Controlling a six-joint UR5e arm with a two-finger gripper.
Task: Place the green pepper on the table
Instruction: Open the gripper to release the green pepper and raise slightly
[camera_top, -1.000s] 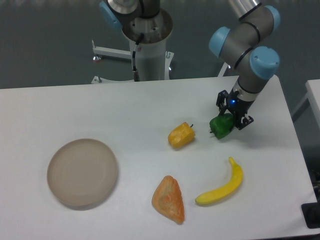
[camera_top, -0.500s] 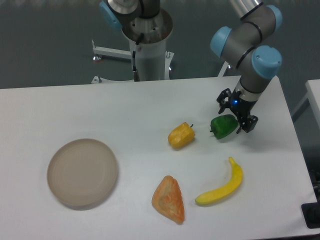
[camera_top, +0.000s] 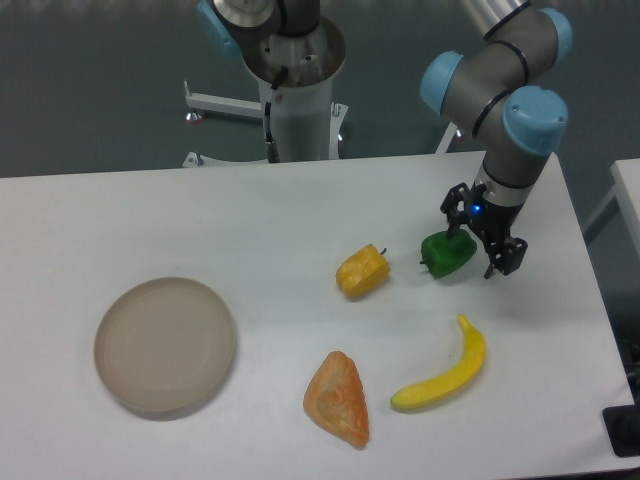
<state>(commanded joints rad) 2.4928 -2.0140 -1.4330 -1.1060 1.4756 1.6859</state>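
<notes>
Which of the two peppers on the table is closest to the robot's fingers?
The green pepper: it lies right beside the open gripper, while the yellow pepper sits further left, apart from it.

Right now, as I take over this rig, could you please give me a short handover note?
Tool: open, empty, hanging just right of the green pepper.
Green pepper: resting on the table, right of the yellow pepper and above the banana. One finger looks very close to it; contact cannot be told.
Done: the pepper appears placed and released.
Left: lift the tool straight up and away without nudging the pepper, then check that it stays put.
</notes>
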